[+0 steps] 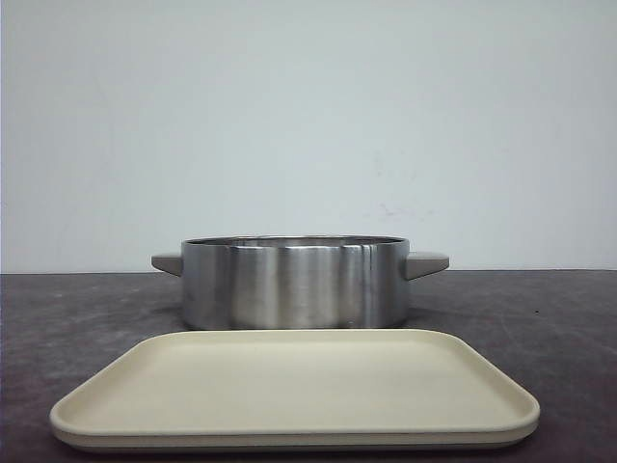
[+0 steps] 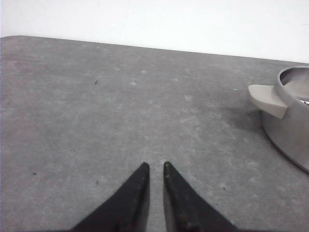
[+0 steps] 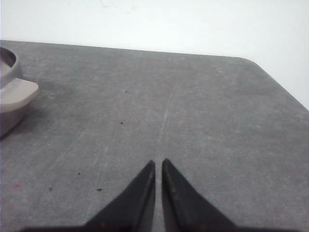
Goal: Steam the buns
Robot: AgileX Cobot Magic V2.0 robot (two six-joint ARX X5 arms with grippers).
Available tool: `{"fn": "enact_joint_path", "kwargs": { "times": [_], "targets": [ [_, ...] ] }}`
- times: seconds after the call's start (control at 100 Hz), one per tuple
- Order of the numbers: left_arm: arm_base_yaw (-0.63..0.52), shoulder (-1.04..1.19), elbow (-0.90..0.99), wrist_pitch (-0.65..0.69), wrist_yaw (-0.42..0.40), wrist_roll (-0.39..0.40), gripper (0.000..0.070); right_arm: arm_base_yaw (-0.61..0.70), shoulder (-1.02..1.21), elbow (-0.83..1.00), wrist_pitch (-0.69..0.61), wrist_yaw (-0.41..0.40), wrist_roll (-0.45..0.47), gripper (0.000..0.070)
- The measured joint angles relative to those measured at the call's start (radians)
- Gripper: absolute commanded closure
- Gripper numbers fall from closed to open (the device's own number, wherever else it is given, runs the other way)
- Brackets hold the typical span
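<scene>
The front view takes in just part of the work area, and it shows neither arm: only a stainless steel pot [image 1: 294, 282] with pale grey side handles, standing on the dark grey table [image 1: 559, 318], and a cream rectangular tray [image 1: 289, 386] lying flat just in front of it, nearer the camera. The tray's surface is bare. The pot's interior cannot be seen from this low angle, and no buns are visible in any of the three views.

The left wrist view supplies what the front view lacks. The left gripper [image 2: 155, 166] hangs above bare tabletop, its two black fingertips drawn nearly together with only a thin slit between them and nothing held. At the edge of this view one handle [image 2: 268, 99] and part of the pot's rim appear, well apart from the fingertips.

The right wrist view shows the right gripper [image 3: 158, 163] in the same condition: tips narrowed to a sliver, holding nothing, over bare table. The pot's other handle [image 3: 17, 92] sits at the edge of that view, and the table's rounded far corner is visible only here.
</scene>
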Motion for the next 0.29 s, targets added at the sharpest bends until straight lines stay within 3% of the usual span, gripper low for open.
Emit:
{"fn": "enact_joint_path", "kwargs": {
  "times": [0.29],
  "targets": [
    [0.000, 0.000, 0.000, 0.000, 0.000, 0.004, 0.0695, 0.000, 0.000, 0.000, 0.000, 0.000, 0.000, 0.0683]
  ]
}}
